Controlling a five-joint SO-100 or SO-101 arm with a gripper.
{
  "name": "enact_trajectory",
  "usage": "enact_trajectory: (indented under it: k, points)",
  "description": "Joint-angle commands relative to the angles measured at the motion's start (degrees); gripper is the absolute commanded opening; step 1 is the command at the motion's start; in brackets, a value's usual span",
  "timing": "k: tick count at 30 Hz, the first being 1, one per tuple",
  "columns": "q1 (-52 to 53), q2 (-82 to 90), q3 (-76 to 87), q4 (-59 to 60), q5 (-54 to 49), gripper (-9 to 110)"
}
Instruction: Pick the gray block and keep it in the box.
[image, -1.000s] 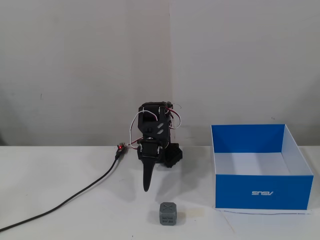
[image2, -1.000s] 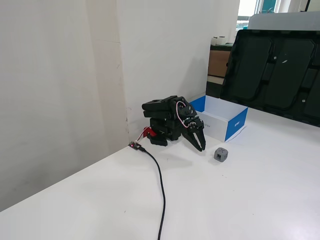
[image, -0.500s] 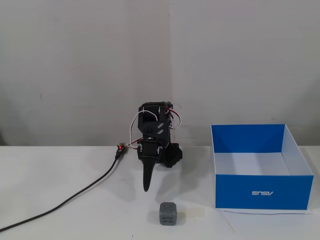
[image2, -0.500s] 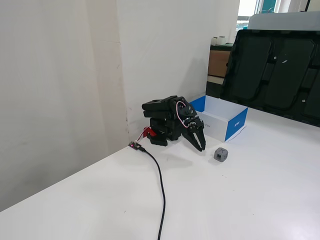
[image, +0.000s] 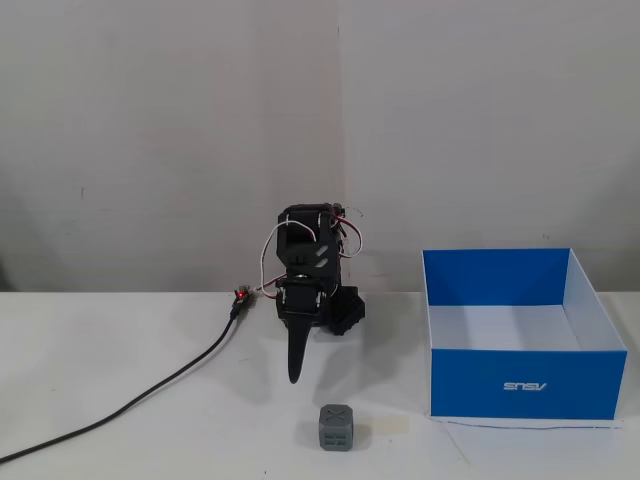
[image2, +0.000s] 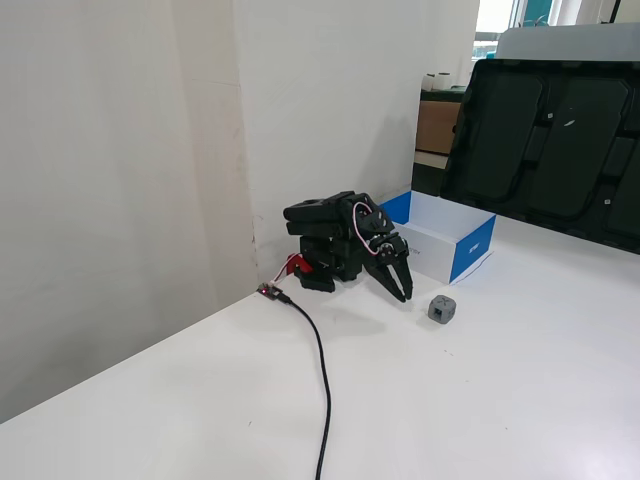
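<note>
From my seat the arm (image: 305, 270) is folded low against the wall at frame centre, with the gripper (image: 294, 374) pointing down at the table (image: 130, 350). In one fixed view I see it edge-on as a single dark blade; in the other the gripper (image2: 403, 294) looks pressed together, fingers closed and holding nothing.

The block (image: 337, 428) sits on the table at lower centre, apart from the gripper tip and a little to its right. In the side-on view the block (image2: 442, 309) lies just right of the gripper, near the box's front corner but not touching it.

The box (image: 524, 385) stands at right, open-topped; its white floor looks bare. In the other view the box (image2: 471, 250) is right of and partly behind the arm.

A black cable (image: 150, 398) runs from the arm's base to the lower left.
</note>
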Motion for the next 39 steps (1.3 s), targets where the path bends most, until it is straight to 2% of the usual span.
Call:
enact_trajectory:
  k: [1,20,24,33,39]
  points:
    - [-0.18,4.31,-6.59,-1.05,0.7,0]
    - [-6.5,-54.49,-40.43,0.0,8.61,0]
    - [-7.91,-60.56,-44.56,0.0,10.28,1]
    - [-10.46,-66.97,-47.81,-0.79,14.41,14]
    - [-11.16,-72.6,-48.52,-2.9,16.7,18]
